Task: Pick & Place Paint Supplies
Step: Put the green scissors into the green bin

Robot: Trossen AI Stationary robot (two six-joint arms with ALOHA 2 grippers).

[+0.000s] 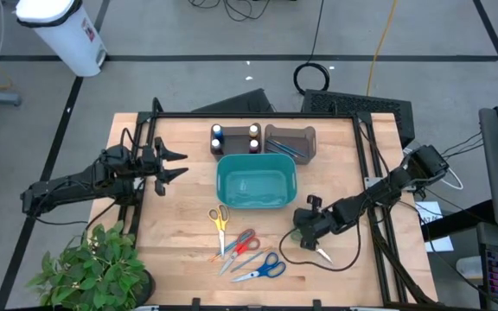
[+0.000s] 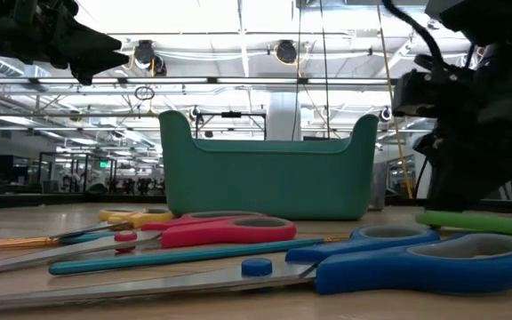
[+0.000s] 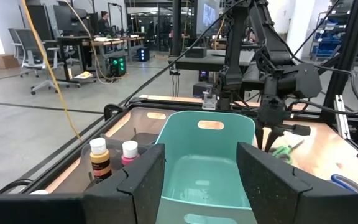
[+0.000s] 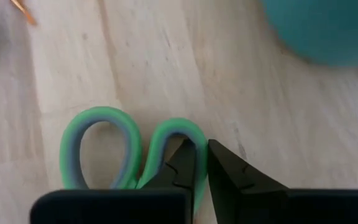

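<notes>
Right gripper [image 4: 201, 163] is down at the table near the front right, fingers pinched nearly together on the rim of one loop of the green-handled scissors [image 4: 129, 149]; only the handle loops show in the wrist view, blades cut off behind the gripper body. From above, the right gripper [image 1: 308, 226] covers most of those scissors, so just a pale tip pokes out beside it.

Left gripper [image 1: 173, 164] hovers at the left side of the table, fingers spread, nothing between them.

Paint bottles [image 1: 235, 137] stand in a group at the back edge, just behind the teal bin [image 1: 223, 168]; four caps seen from above, but the left wrist view shows only two bottles [image 3: 112, 158] clearly, the rest cut off. Thin paintbrushes [image 1: 287, 149] lie in a dark holder [image 1: 305, 134] beside the bottles; count hard to tell.

Bin inside looks bare of supplies. Yellow scissors [image 1: 220, 221], red scissors [image 1: 244, 244] and blue scissors [image 1: 264, 269] lie in front of it. An orange stick [image 2: 12, 241] sits among them, too thin to identify.
</notes>
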